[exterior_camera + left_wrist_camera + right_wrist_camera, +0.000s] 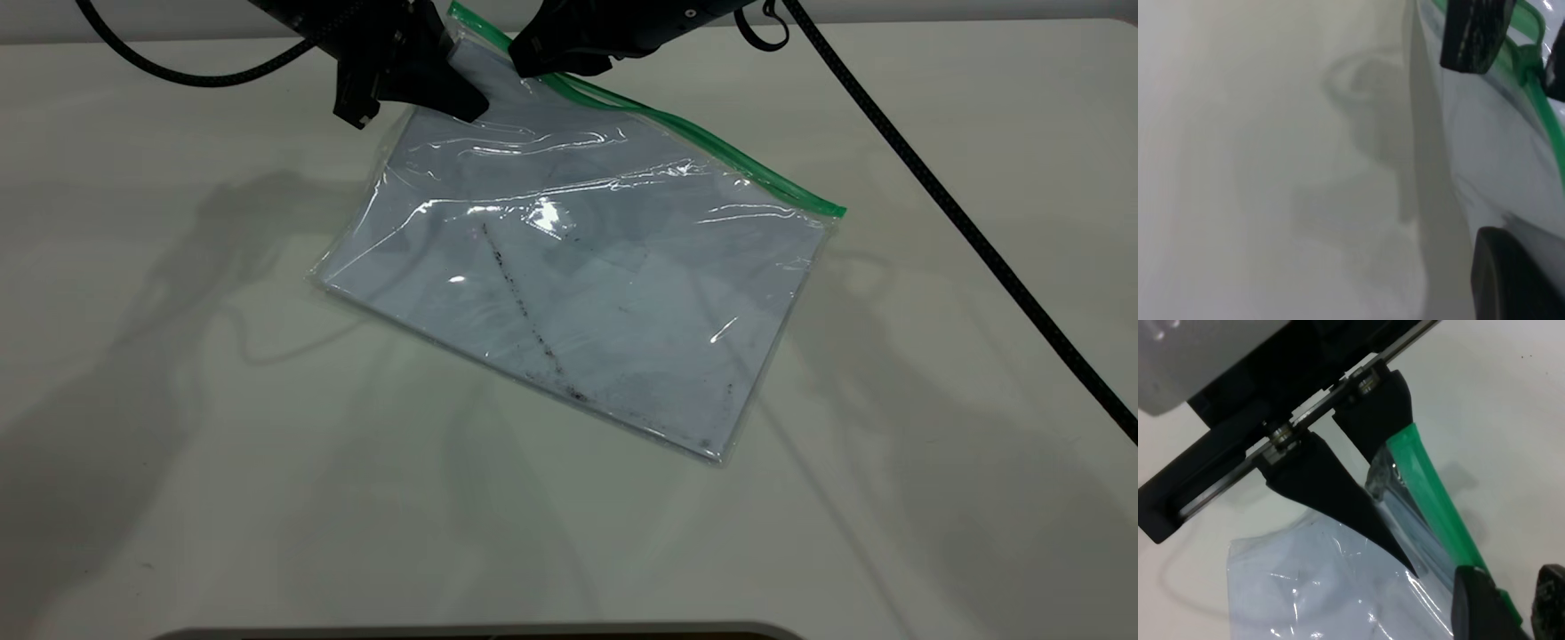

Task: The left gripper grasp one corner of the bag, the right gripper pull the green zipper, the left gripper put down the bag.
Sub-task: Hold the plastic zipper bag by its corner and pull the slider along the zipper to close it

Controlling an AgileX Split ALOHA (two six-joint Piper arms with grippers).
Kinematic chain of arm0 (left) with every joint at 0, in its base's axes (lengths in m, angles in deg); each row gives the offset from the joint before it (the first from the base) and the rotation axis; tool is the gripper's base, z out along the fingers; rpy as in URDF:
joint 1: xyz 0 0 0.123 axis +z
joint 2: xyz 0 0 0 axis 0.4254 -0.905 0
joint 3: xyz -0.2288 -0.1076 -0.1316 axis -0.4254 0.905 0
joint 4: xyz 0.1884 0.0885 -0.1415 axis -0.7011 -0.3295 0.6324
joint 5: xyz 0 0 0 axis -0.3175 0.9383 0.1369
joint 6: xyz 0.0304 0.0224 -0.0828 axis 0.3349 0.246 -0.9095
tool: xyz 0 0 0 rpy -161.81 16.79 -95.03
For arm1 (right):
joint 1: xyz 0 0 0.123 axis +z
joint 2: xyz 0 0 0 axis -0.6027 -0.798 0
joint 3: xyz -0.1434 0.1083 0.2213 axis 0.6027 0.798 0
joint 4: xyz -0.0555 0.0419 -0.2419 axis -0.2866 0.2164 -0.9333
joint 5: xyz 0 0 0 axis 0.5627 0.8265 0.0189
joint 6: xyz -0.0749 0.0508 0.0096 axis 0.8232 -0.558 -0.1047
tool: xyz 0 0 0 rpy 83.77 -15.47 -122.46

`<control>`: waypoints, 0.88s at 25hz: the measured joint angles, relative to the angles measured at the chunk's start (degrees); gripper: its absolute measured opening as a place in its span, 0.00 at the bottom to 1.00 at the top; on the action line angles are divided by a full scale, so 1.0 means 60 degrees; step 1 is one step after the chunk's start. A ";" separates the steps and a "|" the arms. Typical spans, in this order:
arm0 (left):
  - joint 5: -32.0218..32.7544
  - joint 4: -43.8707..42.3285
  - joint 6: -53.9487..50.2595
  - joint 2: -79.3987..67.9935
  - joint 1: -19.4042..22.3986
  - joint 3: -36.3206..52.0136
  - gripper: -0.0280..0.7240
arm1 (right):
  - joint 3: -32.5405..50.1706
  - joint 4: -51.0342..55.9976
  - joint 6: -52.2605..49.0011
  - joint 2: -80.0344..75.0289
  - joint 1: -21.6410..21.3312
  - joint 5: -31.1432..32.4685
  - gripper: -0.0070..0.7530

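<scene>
On the pale desk [178, 462] lies 1 bag [587, 293], a flat clear document pouch with 1 white sheet inside. In the exterior view its nearest corner sits toward the lower right, resting on the desk, and the pouch rises from there toward the far side, where 1 corner is lifted. Its long axis runs diagonally, from the raised far-left corner down to the right. A dark smudge line [524, 311] crosses the sheet from mid-pouch toward the near edge, and the plastic wrinkles with bright glare across the middle.

Along the far long edge runs 1 green zipper [711, 151], a thin bright strip slanting from the raised corner down to the right end of the pouch, which points to the right side of the desk.

At the far left, the left claw [462, 84] is clenched on the bag's raised corner, its 2 broad wedge fingers [1331, 493] pinching the plastic just beside the start of the green strip; the right wrist view shows them closed on the pouch. Just beside it, the right claw [533, 62] sits over the zipper close to that same corner, its snout touching the green edge. It seems to be part open around the slider, though the tab itself is hidden, so I cannot tell for sure. 2 black cables [960, 222] trail off across the desk.
</scene>
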State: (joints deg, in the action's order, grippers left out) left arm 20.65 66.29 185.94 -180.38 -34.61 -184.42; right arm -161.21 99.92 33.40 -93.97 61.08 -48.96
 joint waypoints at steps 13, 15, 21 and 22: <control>0.0002 0.0460 0.0031 0.0000 0.0000 0.0000 0.14 | 0.0000 0.0000 0.0111 0.0000 0.0000 -0.0008 0.06; 0.0002 0.0470 0.0031 0.0000 0.0000 0.0000 0.14 | 0.0000 0.0000 0.0142 0.0000 0.0000 -0.0017 0.06; 0.0121 0.0520 0.0022 0.0000 0.0008 0.0000 0.14 | 0.0000 0.0019 0.0178 0.0000 0.0000 -0.0148 0.06; 0.0131 0.0531 0.0022 0.0000 0.0008 0.0000 0.14 | 0.0000 0.0019 0.0234 0.0000 0.0000 -0.0169 0.06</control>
State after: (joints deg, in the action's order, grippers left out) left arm 21.44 69.48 186.07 -180.38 -34.56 -184.42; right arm -161.21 100.03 34.81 -93.97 61.08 -49.98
